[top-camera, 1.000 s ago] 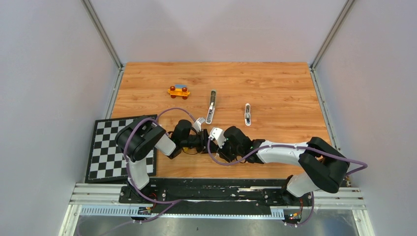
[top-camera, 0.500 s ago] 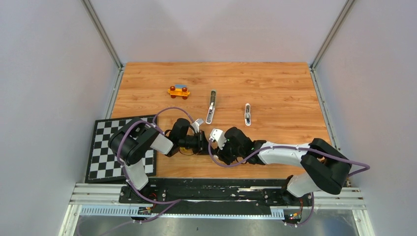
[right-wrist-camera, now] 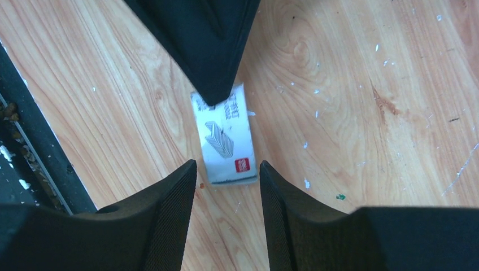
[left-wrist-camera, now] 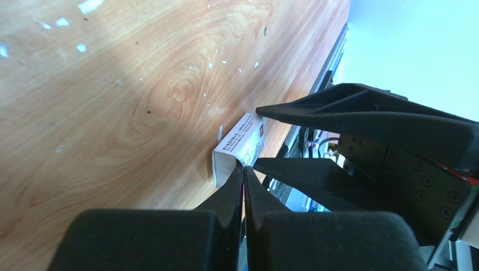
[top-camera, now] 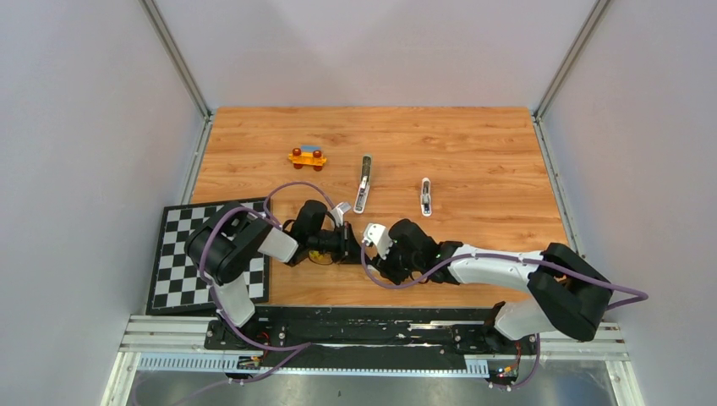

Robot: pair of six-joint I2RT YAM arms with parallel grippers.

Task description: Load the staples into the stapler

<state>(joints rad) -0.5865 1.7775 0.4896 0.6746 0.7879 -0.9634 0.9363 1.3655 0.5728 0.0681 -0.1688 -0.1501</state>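
Fingers (left-wrist-camera: 226, 197) of the left gripper (left-wrist-camera: 244, 169) are pressed fully together, their tips touching one end of a small white box (right-wrist-camera: 226, 138). The right gripper (right-wrist-camera: 226, 165) stands parted astride the other end, holding nothing. Staples cannot be made out; the stapler (top-camera: 363, 184) lies well apart, farther up the table (top-camera: 473, 152).

We see a wood-grain table (top-camera: 473, 144) enclosed by plain pale grey walls: a back wall (top-camera: 372, 51), a left wall (top-camera: 76, 169) and a right wall (top-camera: 651, 152). Slim metal posts (top-camera: 176, 59) rise at the two far corners. A silver rail (top-camera: 161, 334) runs along the near edge. Below it lies a grey surface (top-camera: 380, 385), perhaps the floor. The light is soft and even, with small glints on the wood.
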